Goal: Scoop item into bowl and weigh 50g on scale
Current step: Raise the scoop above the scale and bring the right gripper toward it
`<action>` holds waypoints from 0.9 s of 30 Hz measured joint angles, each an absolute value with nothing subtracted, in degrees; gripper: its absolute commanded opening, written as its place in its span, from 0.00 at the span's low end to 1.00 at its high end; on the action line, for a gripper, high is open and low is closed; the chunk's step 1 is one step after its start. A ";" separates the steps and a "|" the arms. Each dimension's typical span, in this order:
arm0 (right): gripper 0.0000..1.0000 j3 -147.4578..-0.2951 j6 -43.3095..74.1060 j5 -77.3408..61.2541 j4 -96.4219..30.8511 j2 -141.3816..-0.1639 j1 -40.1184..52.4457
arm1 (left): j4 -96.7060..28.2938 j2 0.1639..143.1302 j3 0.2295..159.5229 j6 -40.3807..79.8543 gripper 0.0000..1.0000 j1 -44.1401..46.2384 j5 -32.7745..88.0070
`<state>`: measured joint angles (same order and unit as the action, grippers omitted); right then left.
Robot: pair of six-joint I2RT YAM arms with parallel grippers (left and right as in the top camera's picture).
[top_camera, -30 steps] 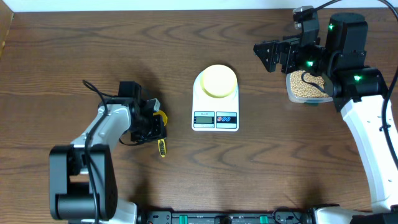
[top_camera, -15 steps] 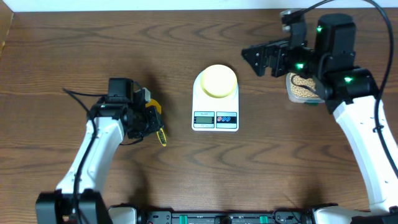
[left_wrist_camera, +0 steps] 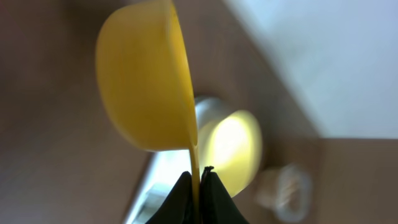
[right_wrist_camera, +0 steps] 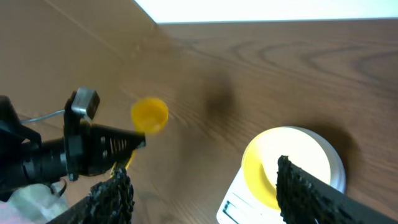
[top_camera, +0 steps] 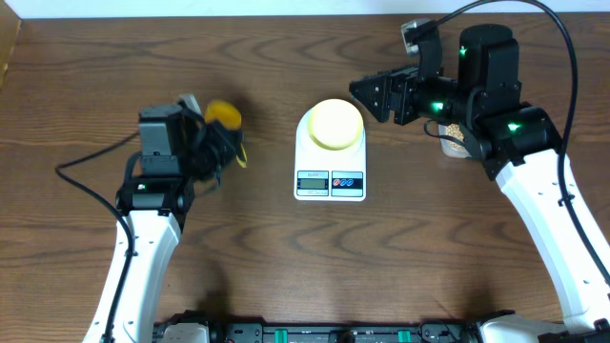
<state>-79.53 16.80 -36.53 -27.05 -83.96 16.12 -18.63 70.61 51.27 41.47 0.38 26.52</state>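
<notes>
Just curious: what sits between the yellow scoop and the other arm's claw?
The white scale with the pale yellow bowl on it, seen in the overhead view.

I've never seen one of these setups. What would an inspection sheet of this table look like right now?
Surface: brown wooden table.
Job's things: pale yellow bowl sits on the white scale; beans in a tub, mostly hidden behind the right arm.
Clutter: nothing seen.
Pincers: left pincer shut on the yellow scoop; right pincer open, empty, near the bowl.
Cables: black cable trails from the left arm; another arcs over the right.
Surroundings: white wall beyond the far edge.
</notes>
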 measured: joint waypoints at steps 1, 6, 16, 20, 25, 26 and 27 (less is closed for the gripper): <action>0.68 -79.55 17.61 -36.84 -26.48 -83.96 16.12 | -12.91 70.59 51.37 43.40 0.08 0.38 27.09; 0.66 -79.55 19.70 -37.54 -24.69 -83.96 16.12 | 5.78 70.39 51.48 47.37 0.07 0.45 28.42; 0.68 -79.57 26.55 -42.02 -14.00 -83.96 17.74 | 29.80 70.52 51.48 57.06 0.07 5.02 22.39; 0.68 -79.57 29.61 -43.03 -9.21 -83.96 20.10 | 34.72 70.72 51.48 60.80 0.07 10.92 13.43; 0.67 -79.59 32.93 -44.07 -4.64 -83.94 22.41 | 40.25 71.11 51.46 66.67 0.07 16.05 5.74; 0.67 -79.61 33.39 -44.34 -4.19 -83.94 22.83 | 40.99 71.18 51.46 67.79 0.08 16.84 5.13; 0.67 -79.61 33.71 -44.69 -4.03 -83.94 23.22 | 41.71 71.33 51.46 68.84 0.07 17.63 4.56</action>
